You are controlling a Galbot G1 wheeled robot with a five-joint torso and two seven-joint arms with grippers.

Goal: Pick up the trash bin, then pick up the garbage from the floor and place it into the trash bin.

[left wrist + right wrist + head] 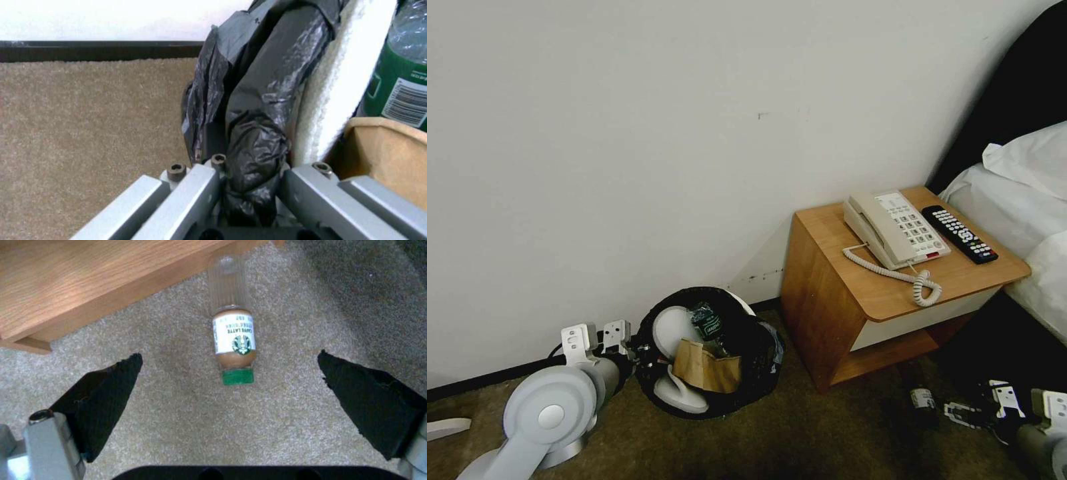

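At the lower left of the head view we see the left pincer (639, 355) pinching the rim of the trash bin (758, 373), its tips buried in the crinkled black bag (256, 146). The bin is held above the carpet by the wall, holding a white slipper (671, 328), brown cardboard (707, 368) and a green-labelled bottle (710, 325). At the lower right, the right pincer (230, 368) is spread wide over a latte bottle (234, 340) lying beside the bedside table (827, 293); its clear end seems blurred.
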